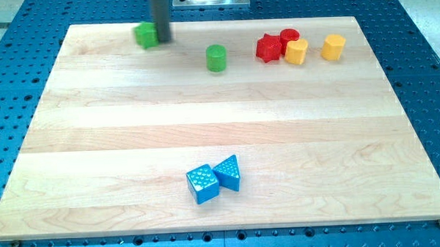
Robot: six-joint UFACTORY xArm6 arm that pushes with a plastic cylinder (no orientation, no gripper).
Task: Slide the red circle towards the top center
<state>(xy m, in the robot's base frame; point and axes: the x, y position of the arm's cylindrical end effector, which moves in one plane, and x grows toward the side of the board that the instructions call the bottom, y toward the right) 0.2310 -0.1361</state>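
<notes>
Camera view: my tip (pixel 162 40) touches green block (pixel 146 35), far from red circle (pixel 290 37).

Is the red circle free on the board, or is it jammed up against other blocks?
Jammed. The red circle touches the red star on its left and the yellow block just below. My tip is far left, beside the green block.

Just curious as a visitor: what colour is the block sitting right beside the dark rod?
Green: the green block touching my tip, seen in the camera view.
</notes>
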